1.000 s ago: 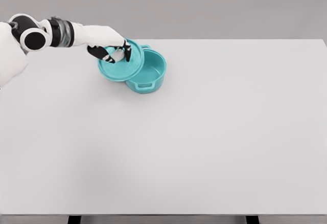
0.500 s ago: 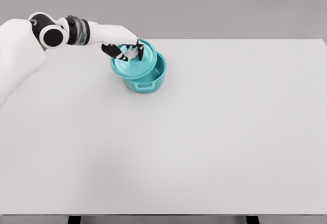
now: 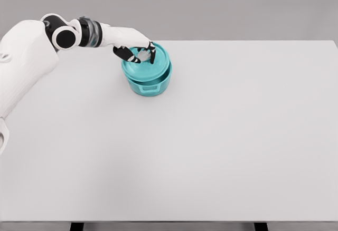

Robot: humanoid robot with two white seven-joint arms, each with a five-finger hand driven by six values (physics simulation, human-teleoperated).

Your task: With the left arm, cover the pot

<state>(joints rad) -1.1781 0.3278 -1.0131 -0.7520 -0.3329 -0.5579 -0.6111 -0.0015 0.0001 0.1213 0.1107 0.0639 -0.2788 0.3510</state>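
Observation:
A teal pot [image 3: 153,85] stands at the back left of the white table. Its teal lid [image 3: 149,68] lies almost over the pot, slightly tilted and offset a little to the left. My left hand [image 3: 139,55] reaches in from the upper left, its dark fingers curled around the lid's knob. Only the front wall and one side handle of the pot show below the lid. The right arm is out of view.
The white table [image 3: 222,136] spreads wide to the right and toward the front. Its far edge runs just behind the pot. My left arm's shoulder and upper arm [image 3: 24,57] fill the left edge of the picture.
My left hand has carried the lid to the right, from beside the pot's left rim to nearly over its opening, and the lid sits flatter now.

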